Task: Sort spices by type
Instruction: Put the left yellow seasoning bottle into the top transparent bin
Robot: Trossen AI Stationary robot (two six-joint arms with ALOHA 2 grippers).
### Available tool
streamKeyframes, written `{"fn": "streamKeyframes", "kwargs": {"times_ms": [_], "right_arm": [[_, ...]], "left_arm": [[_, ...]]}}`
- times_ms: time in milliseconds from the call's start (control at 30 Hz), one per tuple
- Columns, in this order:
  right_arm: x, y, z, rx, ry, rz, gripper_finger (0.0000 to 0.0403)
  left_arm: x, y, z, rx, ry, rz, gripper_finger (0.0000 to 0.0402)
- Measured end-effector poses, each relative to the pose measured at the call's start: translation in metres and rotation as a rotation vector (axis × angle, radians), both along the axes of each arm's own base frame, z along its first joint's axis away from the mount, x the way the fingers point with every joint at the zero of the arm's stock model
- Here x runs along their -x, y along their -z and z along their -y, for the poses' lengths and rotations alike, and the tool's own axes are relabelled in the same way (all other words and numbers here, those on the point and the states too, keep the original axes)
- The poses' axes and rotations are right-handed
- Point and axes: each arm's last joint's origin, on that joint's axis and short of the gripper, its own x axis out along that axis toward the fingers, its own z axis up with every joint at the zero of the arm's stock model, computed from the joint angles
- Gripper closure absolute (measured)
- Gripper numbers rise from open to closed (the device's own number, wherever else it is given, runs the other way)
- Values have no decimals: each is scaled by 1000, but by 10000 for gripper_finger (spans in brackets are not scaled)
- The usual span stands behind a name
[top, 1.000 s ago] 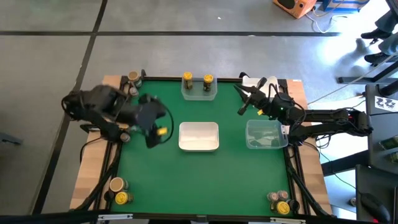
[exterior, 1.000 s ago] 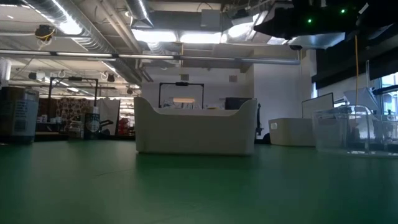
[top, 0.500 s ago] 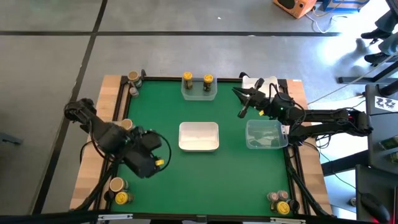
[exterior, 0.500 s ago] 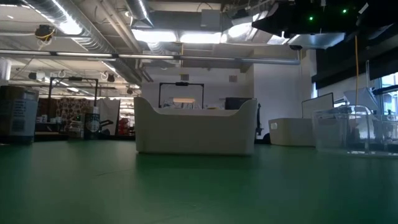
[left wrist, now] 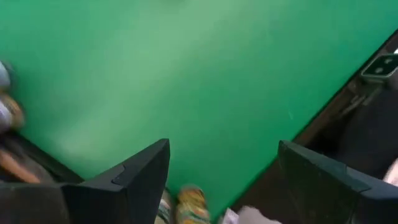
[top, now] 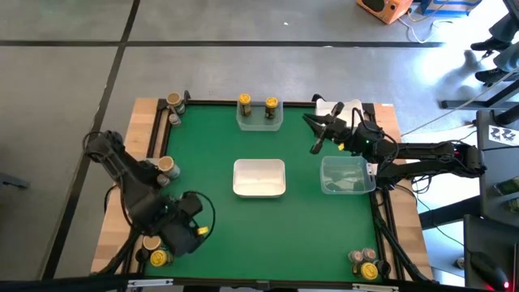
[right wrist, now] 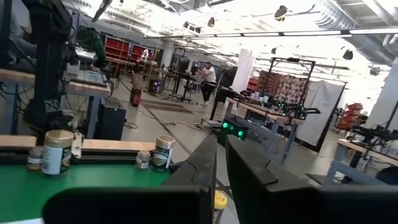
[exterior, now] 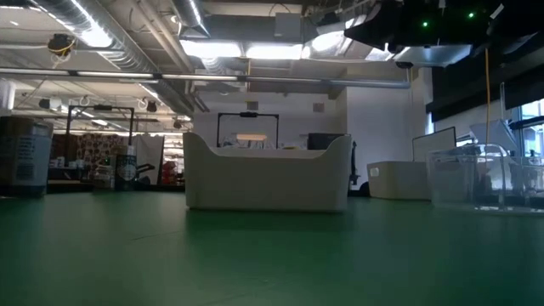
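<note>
Green tabletop point(top: 243, 227) fills the scene, wooden strips along both sides, grey floor around it; behind it a workshop room with desks and a person well back in the right wrist view.

Left arm point(top: 122, 174) runs from the left edge, bent, reaching toward the near left corner. Left claw point(top: 195, 231) hovers over the mat near that corner, jaws spread wide, holding nothing. Left wrist view shows both dark fingers point(left wrist: 134, 177) apart with green mat between and a blurred jar top low in the gap.

Right arm point(top: 430, 154) lies stretched in from the right edge. Right claw point(top: 318, 131) is beside the far right corner, fingers pressed together, holding nothing, pointing toward the far-left side.

White tub point(top: 259, 177) sits mid-table, also seen in the low view. Clear tub point(top: 347, 174) sits to its right, under the right arm's wrist. Another clear tub point(top: 259, 120) at the far edge has two yellow-capped jars at its far rim.

Other spice jars: two at the far left corner point(top: 173, 102), two at the mat's left edge point(top: 166, 165), two at the near left corner point(top: 154, 247), a cluster at the near right corner point(top: 365, 261).
</note>
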Motion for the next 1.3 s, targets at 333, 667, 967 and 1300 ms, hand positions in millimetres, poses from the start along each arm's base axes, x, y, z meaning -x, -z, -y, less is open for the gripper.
{"fn": "streamKeyframes", "kwargs": {"times_ms": [333, 667, 967, 1300], "right_arm": [[0, 0, 0, -80, -35, 38, 364], [0, 0, 0, -116, -44, 55, 364], [-1, 2, 0, -169, -53, 49, 364], [-1, 3, 0, -172, -52, 41, 364]], "left_arm": [[21, 28, 28, 230, -243, -200, 119], [36, 57, 76, 371, -289, -257, 119], [46, 72, 91, 342, -214, -354, 124], [61, 74, 84, 199, -166, -408, 273]]}}
